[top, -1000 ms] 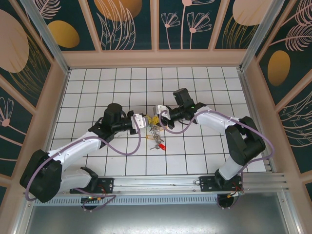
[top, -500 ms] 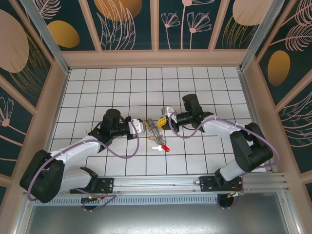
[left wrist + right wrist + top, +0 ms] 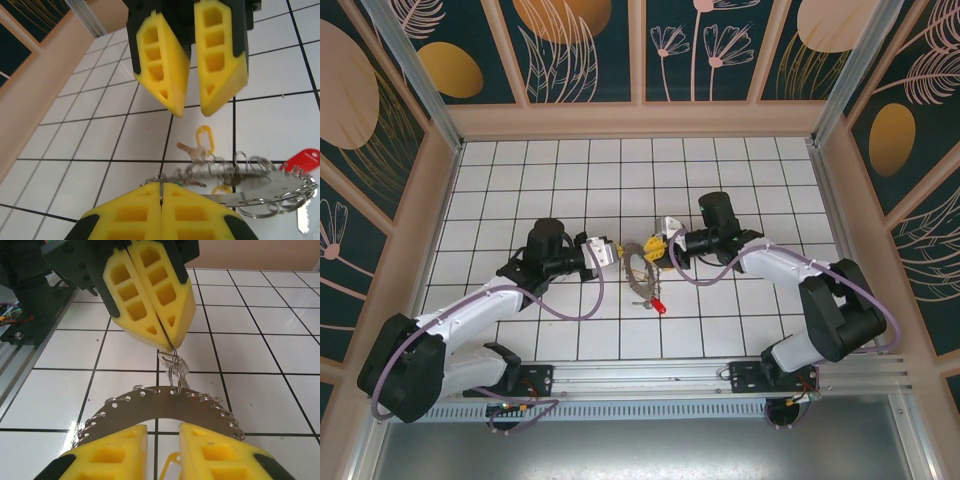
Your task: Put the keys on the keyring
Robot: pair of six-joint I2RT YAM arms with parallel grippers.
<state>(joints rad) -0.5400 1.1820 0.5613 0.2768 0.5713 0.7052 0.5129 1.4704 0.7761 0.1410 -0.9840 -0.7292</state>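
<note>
The keyring (image 3: pixel 165 409) is a flat grey metal arc with small wire loops along its rim, hanging between the two grippers (image 3: pixel 638 270). My left gripper (image 3: pixel 170 345) is shut on one of those loops, and a silver key (image 3: pixel 178 368) dangles just below its tips. In its own view the left gripper (image 3: pixel 161 186) pinches a thin metal edge. My right gripper (image 3: pixel 162 432) stands open just short of the keyring, with a gap between its fingers. A red-headed key (image 3: pixel 302 160) and a yellow-headed key (image 3: pixel 205 137) hang from the keyring (image 3: pixel 240 172).
White tiled floor (image 3: pixel 740 180) with black grid lines spreads all round. Wooden walls (image 3: pixel 640 118) close the back and sides. The aluminium rail (image 3: pixel 650 375) carrying the arm bases runs along the near edge. The red key (image 3: pixel 659 306) lies below the grippers.
My right gripper has opened and let go of the keyring. The grippers moved slightly apart over the last second; the left stays shut.
</note>
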